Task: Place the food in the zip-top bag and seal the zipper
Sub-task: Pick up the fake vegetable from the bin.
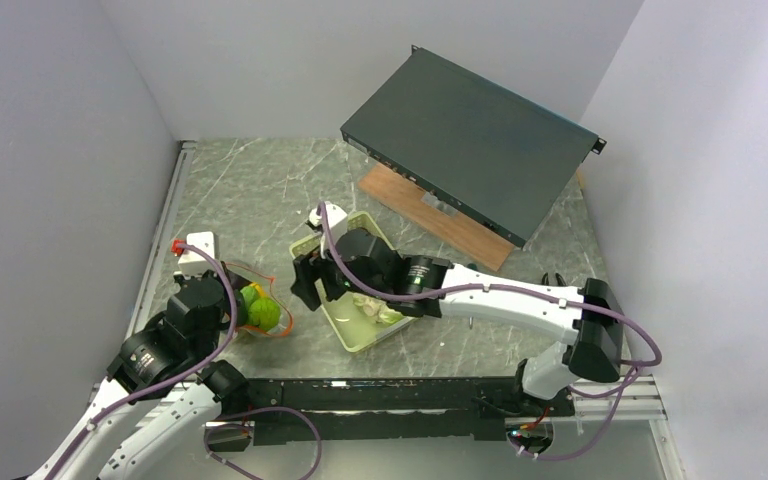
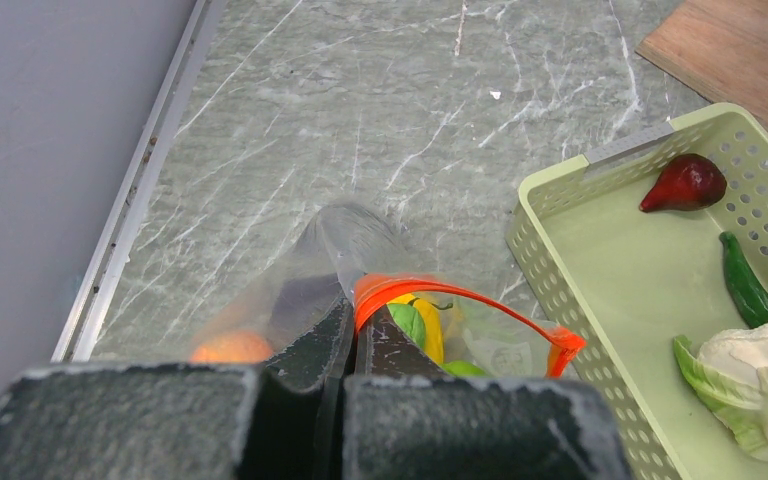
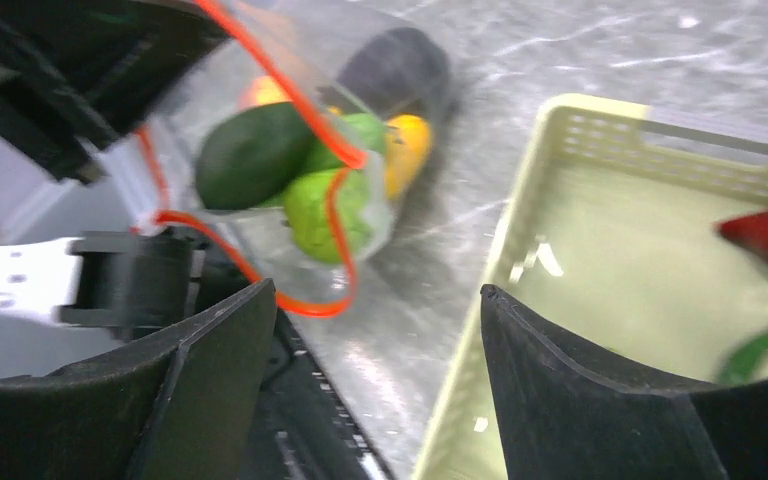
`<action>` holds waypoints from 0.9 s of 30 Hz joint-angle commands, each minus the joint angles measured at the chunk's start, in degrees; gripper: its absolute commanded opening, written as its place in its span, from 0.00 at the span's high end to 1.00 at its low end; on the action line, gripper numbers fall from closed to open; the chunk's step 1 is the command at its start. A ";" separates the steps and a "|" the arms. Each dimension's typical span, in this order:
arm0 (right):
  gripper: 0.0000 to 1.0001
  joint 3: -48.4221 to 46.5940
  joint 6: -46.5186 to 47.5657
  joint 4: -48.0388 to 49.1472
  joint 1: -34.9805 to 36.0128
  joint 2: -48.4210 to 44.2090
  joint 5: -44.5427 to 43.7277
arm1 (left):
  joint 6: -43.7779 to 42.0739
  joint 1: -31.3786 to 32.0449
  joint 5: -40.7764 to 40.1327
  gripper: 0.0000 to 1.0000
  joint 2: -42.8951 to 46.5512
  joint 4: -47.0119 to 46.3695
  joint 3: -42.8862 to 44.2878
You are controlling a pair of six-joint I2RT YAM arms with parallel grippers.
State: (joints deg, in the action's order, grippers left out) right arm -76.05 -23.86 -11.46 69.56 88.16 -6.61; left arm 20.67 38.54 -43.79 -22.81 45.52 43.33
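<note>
- Closest to my left wrist lens, my left gripper (image 2: 350, 318) was clamped tight on the near rim of the zip-top bag (image 2: 355, 235), right at the zipper (image 2: 480, 300).
- That bag lay on the table (image 2: 360, 100) just left of the basket (image 2: 560, 190), with its mouth gaping toward the basket. The cabbage (image 2: 430, 325), peach (image 2: 230, 348), eggplant (image 3: 400, 65) and pepper (image 3: 325, 210) were inside.
- My right gripper (image 3: 375, 295) hung wide open and empty over the gap between bag and basket.
- Waiting in the basket were the cauliflower (image 2: 760, 370), the cucumber (image 2: 745, 280) and a dark red piece (image 2: 685, 183).
- I pinched only one spot of a floppy rim, so I judged the mouth could sag or fold when something was pushed in.
- I thought the bulky cauliflower might snag the zipper and drag the bag out of my pinch.
- Food sat crowded near the mouth. A nudge could have rolled it out, or it could have kept the zipper from closing.
</note>
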 commanded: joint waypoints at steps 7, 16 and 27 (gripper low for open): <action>0.17 6.60 13.33 -2.93 -4.24 -1.68 -19.79 | -0.14 -0.15 0.03 1.00 0.04 -1.90 0.34; 0.15 -1.51 20.36 -5.94 -9.10 11.27 -24.78 | 0.26 -0.05 -0.62 1.00 0.12 -1.38 0.38; 0.14 -13.25 25.97 -9.67 -9.22 28.44 -33.84 | 0.23 -0.08 -0.86 1.00 -0.75 -1.50 0.38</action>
State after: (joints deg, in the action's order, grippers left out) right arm -84.97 -1.61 -19.97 60.31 113.27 -34.61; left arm 20.67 38.54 -43.81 -22.72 45.50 43.31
